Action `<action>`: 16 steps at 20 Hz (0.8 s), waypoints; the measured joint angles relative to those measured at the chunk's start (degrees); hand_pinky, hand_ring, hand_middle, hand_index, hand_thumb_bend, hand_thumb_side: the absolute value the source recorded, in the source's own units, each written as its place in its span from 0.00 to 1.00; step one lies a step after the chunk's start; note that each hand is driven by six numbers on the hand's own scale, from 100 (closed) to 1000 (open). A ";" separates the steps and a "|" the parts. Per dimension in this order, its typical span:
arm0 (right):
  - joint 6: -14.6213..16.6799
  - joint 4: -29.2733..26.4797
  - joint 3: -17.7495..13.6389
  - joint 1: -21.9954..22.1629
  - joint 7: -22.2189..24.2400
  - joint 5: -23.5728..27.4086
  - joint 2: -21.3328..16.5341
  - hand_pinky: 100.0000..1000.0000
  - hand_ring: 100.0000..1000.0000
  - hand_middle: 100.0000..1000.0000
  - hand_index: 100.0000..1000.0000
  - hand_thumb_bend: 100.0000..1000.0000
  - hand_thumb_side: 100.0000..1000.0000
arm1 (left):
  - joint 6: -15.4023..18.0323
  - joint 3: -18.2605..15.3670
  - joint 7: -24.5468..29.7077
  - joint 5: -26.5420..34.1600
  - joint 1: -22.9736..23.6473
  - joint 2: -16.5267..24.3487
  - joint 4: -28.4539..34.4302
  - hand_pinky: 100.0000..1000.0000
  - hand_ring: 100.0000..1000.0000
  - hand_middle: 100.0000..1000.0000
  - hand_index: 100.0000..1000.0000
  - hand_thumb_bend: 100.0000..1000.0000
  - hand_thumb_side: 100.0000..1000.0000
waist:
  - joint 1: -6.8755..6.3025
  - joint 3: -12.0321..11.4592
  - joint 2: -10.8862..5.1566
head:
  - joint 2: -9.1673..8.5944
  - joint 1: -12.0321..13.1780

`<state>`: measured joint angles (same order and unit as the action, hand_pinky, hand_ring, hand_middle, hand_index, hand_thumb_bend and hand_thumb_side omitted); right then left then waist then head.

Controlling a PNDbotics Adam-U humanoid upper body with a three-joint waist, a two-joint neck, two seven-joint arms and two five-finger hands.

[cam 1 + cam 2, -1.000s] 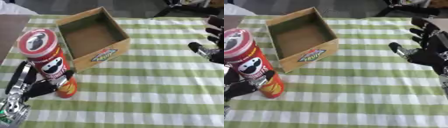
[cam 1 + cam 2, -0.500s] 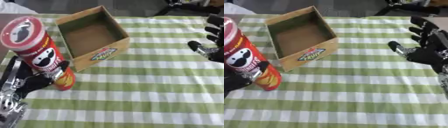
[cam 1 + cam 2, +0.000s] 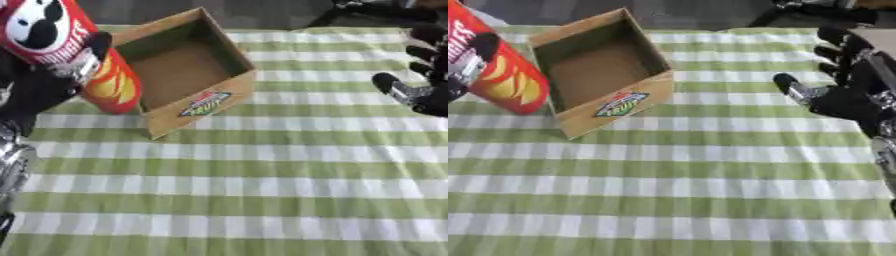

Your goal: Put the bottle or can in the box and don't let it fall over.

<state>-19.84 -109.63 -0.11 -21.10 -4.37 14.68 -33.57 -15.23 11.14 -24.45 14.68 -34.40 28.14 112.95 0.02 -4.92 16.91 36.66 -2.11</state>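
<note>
Holding the red can in my left hand, fingers curled round its middle, I have it up off the green checked cloth, tilted with its top leaning away to my left. Its lower end hangs just beside the near-left wall of the cardboard box, which sits open and empty a little ahead and to the right of that hand. So the pickup is done; what is left, as I judge it, is carrying the can over the rim, straightening it, and setting it down on its base inside without tipping.

My right hand waits well off to the other side, fingers spread and grasping nothing.

Part of the can's white lettering shows but I cannot read it; it carries a moustached cartoon face. The box's front label reads "FRUIT".
</note>
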 measured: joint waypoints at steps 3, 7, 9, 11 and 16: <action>-0.04 0.00 0.22 -0.05 0.60 -0.90 0.00 1.00 1.00 1.00 0.96 0.42 0.00 | -1.31 0.00 -0.26 -0.01 -3.99 -0.02 -2.36 0.65 0.74 0.56 0.31 0.00 0.00 | -0.23 0.36 -0.01 | -0.01 0.43; -0.09 0.02 0.54 -0.25 1.24 -1.38 0.00 1.00 1.00 1.00 0.96 0.41 0.00 | -1.70 0.02 -0.59 -1.54 -8.79 -0.37 -6.80 0.65 0.74 0.56 0.31 0.00 0.00 | -0.66 0.88 -0.01 | -0.11 1.07; -0.10 0.03 0.63 -0.56 1.49 -1.38 0.00 1.00 1.00 1.00 0.96 0.41 0.00 | -1.69 0.15 -0.60 -2.73 -10.99 -1.10 -9.27 0.65 0.74 0.56 0.31 0.00 0.00 | -0.76 1.27 -0.01 | -0.14 1.31; -0.13 0.03 0.89 -0.84 1.70 -1.37 0.00 1.00 1.00 1.00 0.96 0.36 0.00 | -1.68 0.56 -0.56 -3.45 -13.13 -1.91 -12.50 0.65 0.75 0.57 0.32 0.00 0.00 | -0.91 1.75 -0.01 | -0.36 1.52; -0.20 0.03 1.25 -2.04 2.09 -1.32 0.02 1.00 1.00 1.00 0.96 0.40 0.00 | -0.37 1.80 -0.24 -3.73 -16.68 -4.25 -22.19 0.65 0.76 0.59 0.33 0.02 0.04 | -0.97 3.11 0.30 | -1.51 2.23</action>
<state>-20.04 -109.61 1.14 -23.14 -2.28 13.35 -33.55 -15.60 12.94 -24.69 10.95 -51.09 23.90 90.77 -0.95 -1.81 17.21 35.15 0.13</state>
